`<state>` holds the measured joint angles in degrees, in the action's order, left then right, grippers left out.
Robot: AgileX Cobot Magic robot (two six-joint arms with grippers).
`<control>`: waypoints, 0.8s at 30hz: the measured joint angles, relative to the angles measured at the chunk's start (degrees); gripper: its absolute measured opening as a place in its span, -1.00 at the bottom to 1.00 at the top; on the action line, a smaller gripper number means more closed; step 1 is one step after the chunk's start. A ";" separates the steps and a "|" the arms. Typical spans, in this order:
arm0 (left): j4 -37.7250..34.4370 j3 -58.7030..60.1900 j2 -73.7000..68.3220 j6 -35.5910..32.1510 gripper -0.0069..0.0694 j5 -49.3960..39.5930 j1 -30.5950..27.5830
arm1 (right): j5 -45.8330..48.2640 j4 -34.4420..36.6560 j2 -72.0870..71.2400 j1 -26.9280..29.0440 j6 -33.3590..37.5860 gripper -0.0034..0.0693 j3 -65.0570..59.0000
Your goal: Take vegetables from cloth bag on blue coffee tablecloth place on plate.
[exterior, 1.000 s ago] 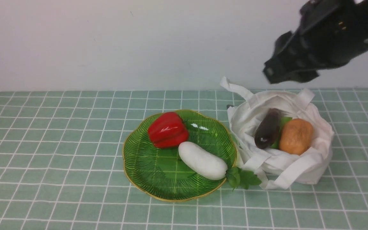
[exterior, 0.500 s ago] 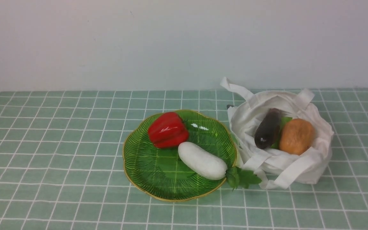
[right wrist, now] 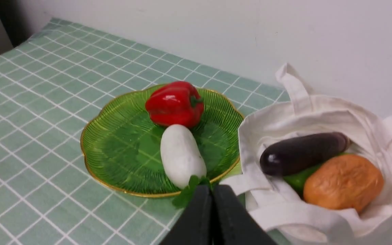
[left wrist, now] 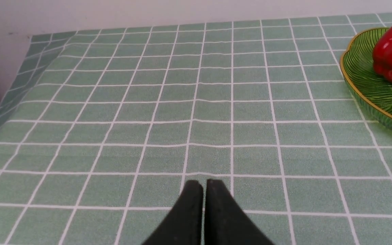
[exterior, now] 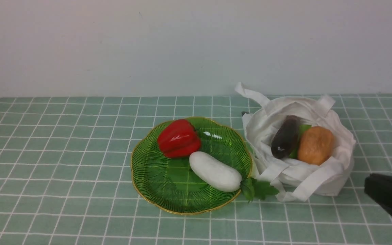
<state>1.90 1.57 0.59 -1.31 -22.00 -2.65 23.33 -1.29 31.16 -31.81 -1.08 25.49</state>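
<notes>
The white cloth bag (exterior: 318, 177) sits open on the right of the tablecloth (exterior: 63, 153). It holds a dark purple eggplant (exterior: 285, 136), an orange-brown potato (exterior: 315, 145) and a partly hidden green cucumber (exterior: 303, 131). The green plate (exterior: 155, 183) to its left holds the white radish (exterior: 215, 171), whose leaves hang over the rim. My right gripper (exterior: 369, 185) is shut and empty, well above the table at the near right of the bag; its wrist view shows the jaws together (right wrist: 212, 190). My left gripper (left wrist: 204, 185) is shut and empty over bare cloth, left of the plate (left wrist: 369, 85).
A red bell pepper (exterior: 179, 137) also lies on the plate, behind the radish. A white wall runs along the back edge of the table. The cloth's left edge folds down in the left wrist view (left wrist: 9, 102).
The right arm was high above the bag, left the front view, and now shows at the near right corner. The vegetables, bag and plate have not moved.
</notes>
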 joint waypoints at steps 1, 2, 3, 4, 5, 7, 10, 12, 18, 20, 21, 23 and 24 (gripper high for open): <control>0.00 0.00 0.00 0.00 -0.84 0.00 0.00 | -0.19 0.00 0.00 0.00 0.00 -0.95 -1.35; 0.00 0.00 0.00 0.00 -0.84 0.00 0.00 | -0.18 0.00 0.00 0.00 0.00 -0.95 -1.93; 0.00 0.00 0.00 0.00 -0.84 0.00 0.00 | -0.18 0.00 0.00 0.00 0.00 -0.95 -2.66; 0.00 0.00 0.00 0.00 -0.84 0.00 0.00 | -0.18 0.00 0.00 0.00 0.00 -0.95 -2.97; 0.00 0.00 0.00 0.00 -0.84 0.00 0.00 | -0.18 -0.05 0.00 0.00 0.00 -0.95 -3.33; 0.00 0.00 0.00 0.00 -0.84 0.00 0.00 | -0.17 -0.17 0.00 0.00 0.00 -0.95 -3.49; 0.00 0.00 0.00 0.00 -0.84 0.00 0.00 | -1.08 -0.22 0.00 0.00 0.00 -0.95 -3.60; 0.00 0.00 0.00 0.00 -0.84 0.00 0.00 | -2.13 -0.22 0.00 0.00 0.00 -0.95 -3.60; 0.00 0.00 0.00 0.00 -0.84 0.00 0.00 | -6.82 -0.16 -2.34 1.26 0.00 -0.95 -6.48; 0.00 0.00 0.00 0.00 -0.84 0.00 0.00 | -9.65 -0.16 -5.55 3.91 0.00 -0.95 -9.41; 0.00 0.00 0.00 0.00 -0.84 0.00 0.00 | -10.71 0.05 -7.56 5.67 0.00 -0.95 -10.99; 0.00 0.00 0.00 0.00 -0.84 0.00 0.00 | -12.04 0.40 -12.11 9.44 0.00 -0.95 -13.89; 0.00 0.00 0.00 0.00 -0.84 0.00 0.00 | -12.25 0.72 -14.43 11.68 0.00 -0.95 -15.42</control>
<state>1.90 1.57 0.59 -1.31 -22.00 -2.65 11.09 -0.57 16.73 -20.13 -1.08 10.07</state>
